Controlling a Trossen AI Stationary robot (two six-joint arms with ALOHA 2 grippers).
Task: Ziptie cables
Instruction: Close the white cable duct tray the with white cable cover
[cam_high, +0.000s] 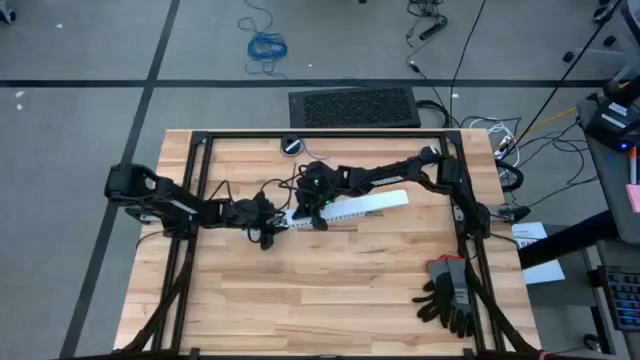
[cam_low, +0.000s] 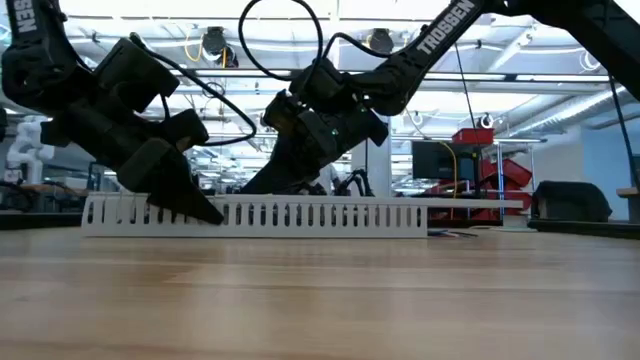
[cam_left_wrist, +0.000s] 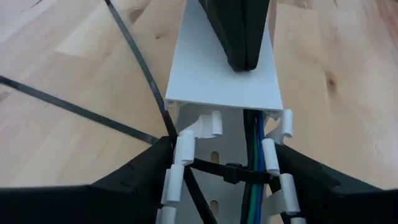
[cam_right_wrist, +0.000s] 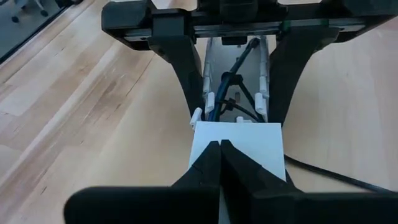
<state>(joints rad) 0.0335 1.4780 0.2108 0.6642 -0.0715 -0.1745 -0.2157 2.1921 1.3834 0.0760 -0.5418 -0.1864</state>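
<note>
Cables (cam_left_wrist: 254, 163) lie inside white duct (cam_high: 350, 207), mid-worktop, 1 ziptie (cam_left_wrist: 231, 172) looped across.
L fingers (cam_left_wrist: 140, 180) open, straddling duct end.
R fingers (cam_right_wrist: 219, 163) closed on duct lid.
Risk: lid slips, duct shifts, loose ziptie tail (cam_left_wrist: 134, 50) snags.

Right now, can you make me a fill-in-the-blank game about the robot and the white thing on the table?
1. The cables lie inside the white slotted ____.
2. The right gripper has its fingers pressed ____ on top of the duct's cover.
3. The left gripper has one finger on each ____ of the duct.
4. A ziptie crosses over the cables, and the black gloves lie on the ____ table.

Missing words: duct; together; side; wooden
</note>
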